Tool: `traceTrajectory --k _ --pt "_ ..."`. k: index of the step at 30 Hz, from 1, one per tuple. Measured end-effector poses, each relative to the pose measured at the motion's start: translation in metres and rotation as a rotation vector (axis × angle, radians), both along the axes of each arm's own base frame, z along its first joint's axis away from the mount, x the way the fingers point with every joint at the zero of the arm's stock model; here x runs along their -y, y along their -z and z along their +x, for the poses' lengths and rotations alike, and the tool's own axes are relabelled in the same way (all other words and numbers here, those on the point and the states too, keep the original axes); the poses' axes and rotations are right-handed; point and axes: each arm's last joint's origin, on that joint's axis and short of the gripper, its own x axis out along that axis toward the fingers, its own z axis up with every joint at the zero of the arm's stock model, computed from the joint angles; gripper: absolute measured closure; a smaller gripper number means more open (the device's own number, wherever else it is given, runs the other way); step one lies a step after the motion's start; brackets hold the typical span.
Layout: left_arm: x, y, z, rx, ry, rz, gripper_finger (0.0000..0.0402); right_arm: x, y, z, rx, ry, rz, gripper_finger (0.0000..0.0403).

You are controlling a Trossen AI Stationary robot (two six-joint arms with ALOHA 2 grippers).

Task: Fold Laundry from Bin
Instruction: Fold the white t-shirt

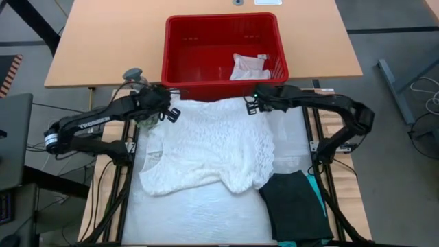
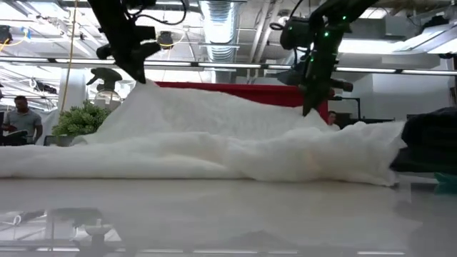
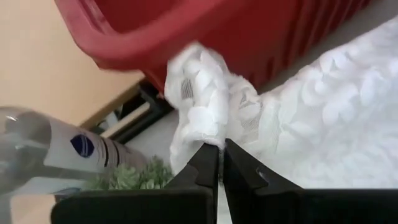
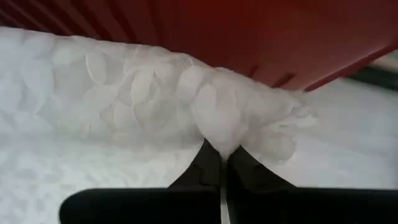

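Note:
The large white lacy top [image 1: 206,147] lies partly on the white table, its far edge next to the red bin [image 1: 219,17]. My left gripper [image 1: 171,113] is shut on the top's far left corner. My right gripper [image 1: 250,106] is shut on its far right corner. Both corners are raised, so the cloth rises toward the fingers in the low view. A small white cloth [image 1: 248,66] lies on the bin's floor at its right side. A black garment [image 1: 295,202] lies at the near right on a teal one [image 1: 317,189]. My left gripper pinches the top's far left corner [image 3: 200,132] between its two fingers, a bunched fold of lace. The fingers come slanting down from above. The corner [image 2: 146,87] is lifted into a peak; only the near part of the top lies on the table. My right gripper pinches the top's far right corner [image 4: 221,135] between its two fingers, a gathered bit of lace at the edge. The fingers slant down from above. The corner [image 2: 308,114] is lifted a little, with the cloth below it hanging down to the table.
The bin's near wall [image 4: 261,31] stands right behind both grippers. A spray bottle [image 1: 134,74] and a small green plant [image 2: 82,118] stand at the table's far left, close to my left arm. A person [image 2: 21,118] shows in the room beyond.

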Motion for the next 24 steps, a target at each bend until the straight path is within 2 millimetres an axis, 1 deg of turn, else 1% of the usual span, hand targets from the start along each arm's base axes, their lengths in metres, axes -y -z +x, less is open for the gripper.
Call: traceTrajectory --k 3,6,9,13,17,20,24 --pt "0.005 -0.006 -0.002 0.039 0.009 0.015 0.0401 -0.015 -0.003 0.003 -0.036 -0.022 -0.041 0.0379" --pt "0.011 0.0 -0.003 0.022 0.03 -0.004 0.0401 -0.036 0.003 0.008 -0.082 -0.073 -0.056 0.0379" --pt "0.019 0.012 -0.001 0.001 0.068 -0.065 0.0401 -0.06 0.015 0.011 -0.098 -0.116 -0.04 0.037" --pt "0.035 0.036 0.002 -0.014 0.102 -0.136 0.0401 -0.096 0.031 0.012 -0.112 -0.174 -0.035 0.0358" --pt "0.051 0.053 0.003 -0.016 0.117 -0.182 0.0401 -0.127 0.041 0.01 -0.126 -0.263 0.003 0.0351" --pt "0.062 0.064 0.004 -0.004 0.144 -0.232 0.0401 -0.143 0.045 0.008 -0.137 -0.314 0.051 0.0331" --pt "0.076 0.079 0.002 0.0 0.147 -0.281 0.0401 -0.157 0.045 0.007 -0.12 -0.337 0.099 0.0277"
